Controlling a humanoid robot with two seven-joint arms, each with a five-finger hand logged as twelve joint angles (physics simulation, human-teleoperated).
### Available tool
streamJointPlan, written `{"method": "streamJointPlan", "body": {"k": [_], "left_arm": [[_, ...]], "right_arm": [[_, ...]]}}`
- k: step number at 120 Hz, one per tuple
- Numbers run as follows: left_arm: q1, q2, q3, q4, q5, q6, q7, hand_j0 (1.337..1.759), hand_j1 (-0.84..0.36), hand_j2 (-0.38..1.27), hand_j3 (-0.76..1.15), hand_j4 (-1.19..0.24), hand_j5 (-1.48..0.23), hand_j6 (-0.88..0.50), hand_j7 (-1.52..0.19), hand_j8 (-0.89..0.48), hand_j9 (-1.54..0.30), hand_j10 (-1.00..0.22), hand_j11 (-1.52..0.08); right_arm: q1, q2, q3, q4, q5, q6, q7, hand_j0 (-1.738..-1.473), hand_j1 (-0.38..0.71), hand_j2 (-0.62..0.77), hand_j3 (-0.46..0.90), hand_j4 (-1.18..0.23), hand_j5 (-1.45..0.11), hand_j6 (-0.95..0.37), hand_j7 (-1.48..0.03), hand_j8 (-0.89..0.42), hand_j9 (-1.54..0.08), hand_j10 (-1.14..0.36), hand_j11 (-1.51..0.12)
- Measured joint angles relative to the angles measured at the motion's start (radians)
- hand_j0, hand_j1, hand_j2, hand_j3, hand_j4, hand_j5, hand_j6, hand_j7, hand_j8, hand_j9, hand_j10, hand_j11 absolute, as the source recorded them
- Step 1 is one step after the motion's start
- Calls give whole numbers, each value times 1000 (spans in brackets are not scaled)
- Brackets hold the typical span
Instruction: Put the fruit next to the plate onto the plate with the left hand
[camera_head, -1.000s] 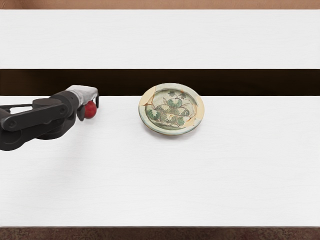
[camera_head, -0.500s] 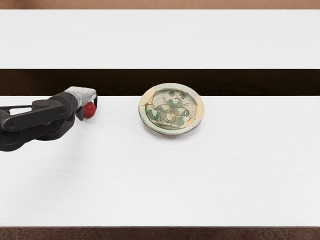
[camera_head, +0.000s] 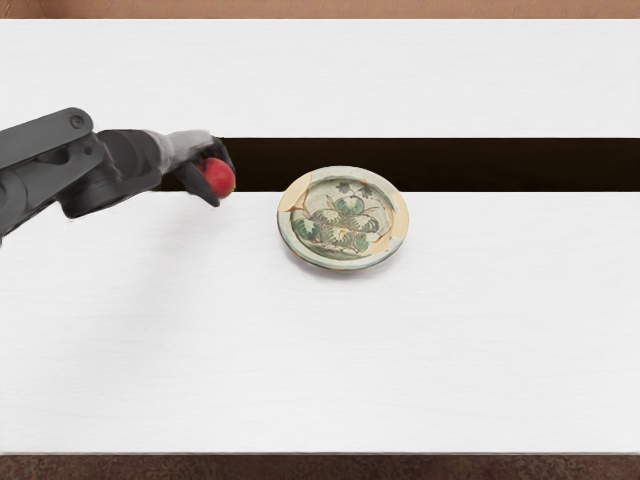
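Head view: left hand (camera_head: 196, 160), arm entering from the left edge, fingers curled around a small red fruit (camera_head: 220, 178). Fruit sits left of the patterned plate (camera_head: 397, 214), near it but not touching. Plate rests on the white bench (camera_head: 300, 350).

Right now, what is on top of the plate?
Nothing lies on the plate but its painted pattern. The red fruit sits in the left robot hand, off to the plate's left. The hand hides part of the fruit.
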Motion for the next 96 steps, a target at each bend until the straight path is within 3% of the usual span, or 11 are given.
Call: {"method": "streamJointPlan", "body": {"k": [20, 35, 48, 66, 80, 96], "left_arm": [[-2, -14, -169, -4, -233, -86, 0, 1637, -380, 177, 0, -295, -1193, -120, -1169, -255, -1184, -828, -1195], [-28, -88, -252, -7, -303, -148, 0, 1637, -388, 174, 0, -287, -1197, -114, -1172, -248, -1188, -833, -1198], [-45, -140, -281, -7, -324, -166, 0, 1638, -455, 381, 0, -255, -1190, -93, -1169, -236, -1187, -836, -1197], [-88, -186, -275, -5, -299, -171, -1, 1641, -378, 356, 0, -321, -1207, -148, -1181, -277, -1185, -841, -1196], [-116, -185, -175, 4, -181, -174, -1, 1643, -282, 256, 0, -379, -1197, -192, -1177, -344, -1180, -847, -1189], [-103, -189, -103, 23, -122, -175, 0, 1645, -260, 226, 0, -394, -1204, -210, -1175, -378, -1172, -856, -1177]], "right_arm": [[-1, 0, 0, 0, 0, 0, 0, -1658, -334, -3, 0, -12, -16, -12, -17, -12, -16, -13, -17], [-2, 0, 0, 0, 0, 0, 0, -1658, -333, -3, 0, -13, -17, -12, -17, -12, -17, -13, -17], [-3, 0, -1, 0, 0, 0, 0, -1658, -334, -3, 0, -13, -17, -12, -17, -13, -17, -13, -17], [-3, 0, -1, 0, 0, 0, 0, -1658, -334, -3, 0, -13, -17, -13, -17, -13, -17, -13, -17], [-3, 0, -1, 0, 0, 0, 0, -1658, -334, -3, 0, -13, -17, -13, -17, -13, -17, -13, -17], [-3, 0, -1, 0, 0, 0, 0, -1658, -333, -3, 0, -13, -17, -13, -17, -13, -17, -13, -17]]}}
